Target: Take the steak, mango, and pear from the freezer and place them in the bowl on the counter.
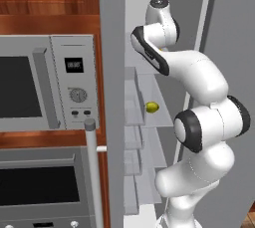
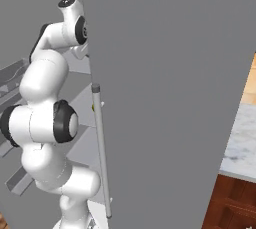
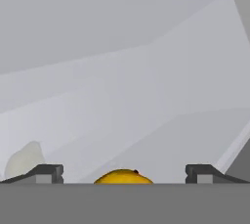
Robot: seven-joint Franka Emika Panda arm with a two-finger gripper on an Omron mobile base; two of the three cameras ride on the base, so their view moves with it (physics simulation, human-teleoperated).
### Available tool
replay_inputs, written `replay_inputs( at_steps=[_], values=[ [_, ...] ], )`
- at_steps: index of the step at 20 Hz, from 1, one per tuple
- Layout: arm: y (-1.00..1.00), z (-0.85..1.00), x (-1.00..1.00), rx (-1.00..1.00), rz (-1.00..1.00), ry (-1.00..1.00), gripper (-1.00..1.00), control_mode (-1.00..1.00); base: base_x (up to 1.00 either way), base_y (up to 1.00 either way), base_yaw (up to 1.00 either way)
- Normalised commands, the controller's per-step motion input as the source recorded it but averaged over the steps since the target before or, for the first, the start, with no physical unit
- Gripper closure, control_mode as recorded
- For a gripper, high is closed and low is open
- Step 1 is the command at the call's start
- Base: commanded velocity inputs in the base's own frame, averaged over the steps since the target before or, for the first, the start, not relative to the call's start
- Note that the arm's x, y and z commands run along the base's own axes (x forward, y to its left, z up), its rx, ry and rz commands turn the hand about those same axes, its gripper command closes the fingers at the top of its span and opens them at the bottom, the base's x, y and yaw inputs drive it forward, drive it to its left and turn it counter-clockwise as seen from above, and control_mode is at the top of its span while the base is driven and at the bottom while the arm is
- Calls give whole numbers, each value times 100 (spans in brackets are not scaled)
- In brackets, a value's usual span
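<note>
Gripper [image 3: 124, 175] with jaws spread wide, the two dark finger tips [image 3: 46, 174] set far apart at the bottom of the hand view, nothing between them clamped. Just between and beyond the tips, the orange-yellow top of the mango [image 3: 123, 177], peeking over the lower edge, not touched by either tip as far as can be told. Off to the left of the left tip, a pale blurred lump (too faint to name). Beyond, only slanting pale grey planes of the freezer [image 1: 112, 48] interior.

From the left base view: white arm reaching up and into the open freezer, the hand hidden behind the arm's upper links. Lower down, on a pale translucent shelf [image 1: 157, 105], a small yellow-green pear [image 1: 152, 107], well below the hand. More translucent shelves stacked beneath it. Long grey rod handle [image 1: 92, 172] standing upright in front of the cabinet's edge.

To the left, a grey microwave [image 1: 47, 82] with dial and display, set in brown wood, and a wall oven [image 1: 42, 187] under it.

From the right base view: broad grey freezer door [image 2: 170, 98] across most of the frame, and at far right a strip of white-grey marble counter [image 2: 242, 143] over brown wood.
</note>
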Motion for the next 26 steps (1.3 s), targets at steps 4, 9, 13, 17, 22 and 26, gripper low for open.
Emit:
replay_inputs(
  at_steps=[4, 9, 13, 17, 22, 26],
  values=[
    [-12, -4, 8, 0, 0, 2, -100, -100, 0, 0, 0],
    [-3, 0, -13, 0, -7, -1, -100, -100, 0, 0, 0],
    [-11, -1, -10, 0, -7, 0, -100, -100, 0, 0, 0],
    [0, -11, -11, 0, -2, 0, -100, -100, 0, 0, 0],
    [-7, -13, -3, 0, 0, 0, -100, -100, 0, 0, 0],
    [-7, -19, 0, 0, 0, 1, -100, -100, 0, 0, 0]
  ],
)
